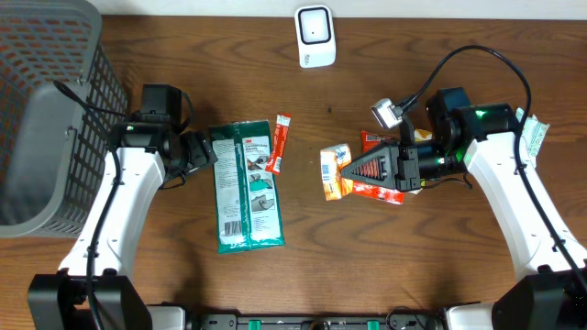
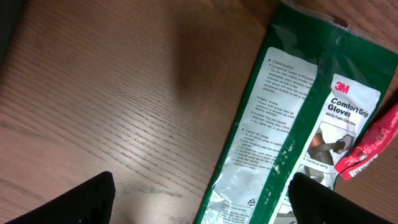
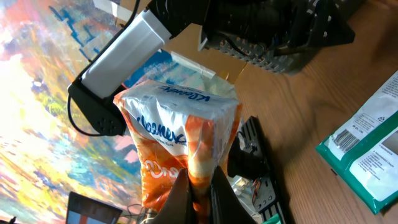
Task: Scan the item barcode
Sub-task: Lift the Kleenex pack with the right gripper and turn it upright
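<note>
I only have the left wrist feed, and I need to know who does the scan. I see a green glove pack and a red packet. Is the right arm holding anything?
Observer: Yes. The right gripper is shut on one end of an orange and white Kleenex tissue pack.
Operator: Where is the scanner?
Observer: A white device that looks like the scanner stands at the far edge of the table, roughly midway between the two arms.
Operator: Anything off to my left?
Observer: A grey mesh basket sits at the table's left edge, beside your arm.
</note>
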`<state>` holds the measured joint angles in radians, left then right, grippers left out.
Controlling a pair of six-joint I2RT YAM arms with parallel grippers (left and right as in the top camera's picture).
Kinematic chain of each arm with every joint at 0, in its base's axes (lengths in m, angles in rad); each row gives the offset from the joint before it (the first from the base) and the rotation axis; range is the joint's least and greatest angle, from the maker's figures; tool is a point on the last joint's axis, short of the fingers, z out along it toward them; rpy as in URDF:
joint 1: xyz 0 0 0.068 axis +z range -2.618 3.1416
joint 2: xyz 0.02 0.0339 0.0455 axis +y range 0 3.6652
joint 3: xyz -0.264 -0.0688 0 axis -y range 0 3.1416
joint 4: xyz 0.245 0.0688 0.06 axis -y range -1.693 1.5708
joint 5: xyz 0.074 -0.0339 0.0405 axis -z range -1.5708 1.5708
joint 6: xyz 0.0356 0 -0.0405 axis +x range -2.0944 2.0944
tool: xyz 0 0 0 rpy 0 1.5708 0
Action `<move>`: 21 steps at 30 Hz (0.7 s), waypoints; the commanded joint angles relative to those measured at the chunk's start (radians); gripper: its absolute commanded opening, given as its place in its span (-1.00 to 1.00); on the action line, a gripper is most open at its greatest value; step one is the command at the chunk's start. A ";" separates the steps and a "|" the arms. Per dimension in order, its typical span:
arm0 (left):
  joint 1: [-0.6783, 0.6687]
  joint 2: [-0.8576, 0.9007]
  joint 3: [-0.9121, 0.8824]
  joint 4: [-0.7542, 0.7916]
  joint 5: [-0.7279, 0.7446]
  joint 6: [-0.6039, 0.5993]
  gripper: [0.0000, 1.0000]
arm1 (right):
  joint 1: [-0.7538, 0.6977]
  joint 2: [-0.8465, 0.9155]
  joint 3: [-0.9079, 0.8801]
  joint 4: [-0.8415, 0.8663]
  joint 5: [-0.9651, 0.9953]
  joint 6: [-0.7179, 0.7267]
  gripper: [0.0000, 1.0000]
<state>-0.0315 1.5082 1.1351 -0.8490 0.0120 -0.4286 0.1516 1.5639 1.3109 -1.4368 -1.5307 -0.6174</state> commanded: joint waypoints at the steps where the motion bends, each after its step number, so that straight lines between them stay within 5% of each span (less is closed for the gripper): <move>1: 0.002 -0.001 0.008 -0.003 -0.013 0.009 0.80 | -0.008 -0.013 0.002 0.011 -0.030 -0.024 -0.98; 11: 0.002 -0.001 0.008 -0.003 -0.013 0.009 0.80 | -0.006 -0.013 0.002 0.171 0.203 -0.004 -0.97; 21: 0.002 -0.001 0.008 -0.003 -0.013 0.009 0.81 | 0.032 -0.013 0.002 0.426 0.921 0.615 -0.98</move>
<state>-0.0315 1.5082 1.1351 -0.8490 0.0116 -0.4286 0.1570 1.5639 1.3106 -1.0374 -0.9741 -0.2855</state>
